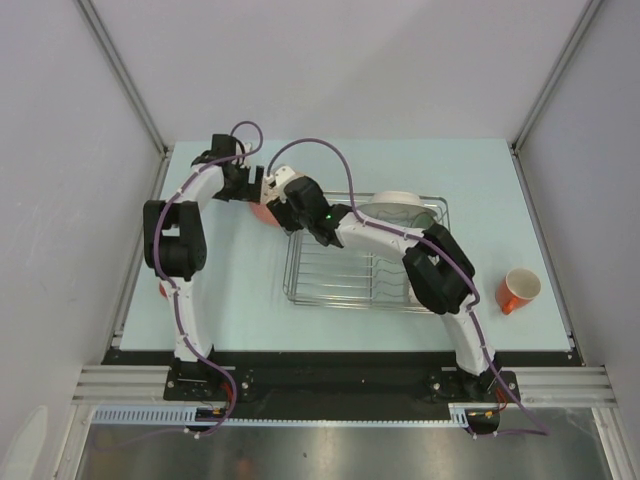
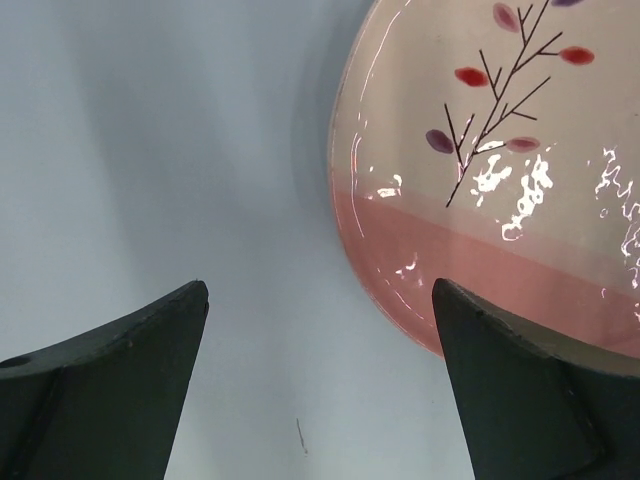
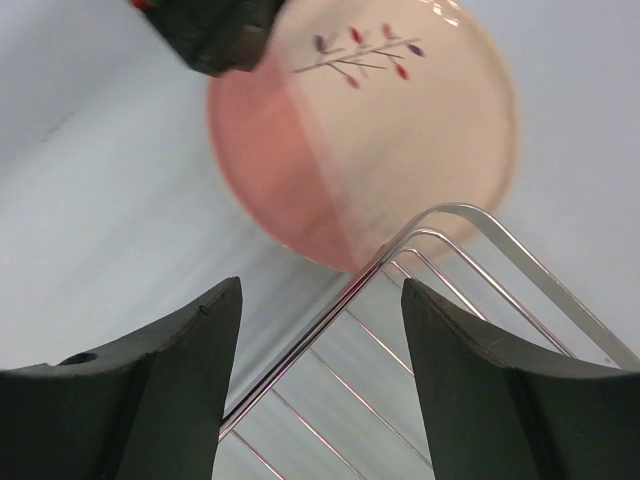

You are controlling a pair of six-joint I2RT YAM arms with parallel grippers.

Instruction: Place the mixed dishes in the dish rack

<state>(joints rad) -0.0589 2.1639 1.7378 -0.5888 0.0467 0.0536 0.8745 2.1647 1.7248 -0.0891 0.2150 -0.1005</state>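
Left tool (image 2: 318, 290), right tool (image 3: 320, 285) agape — plate (image 3: 400, 130) beside rack (image 3: 470, 215).

Pale blue table (image 1: 240, 290) carries dish rack (image 1: 345, 272), cream plate (image 3: 400, 130), orange mug (image 1: 518, 290).

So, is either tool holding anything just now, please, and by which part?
Nothing is held: left tool and right tool are open and empty.

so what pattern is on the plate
The plate is cream with a pink segment and twig motif; left wrist view.
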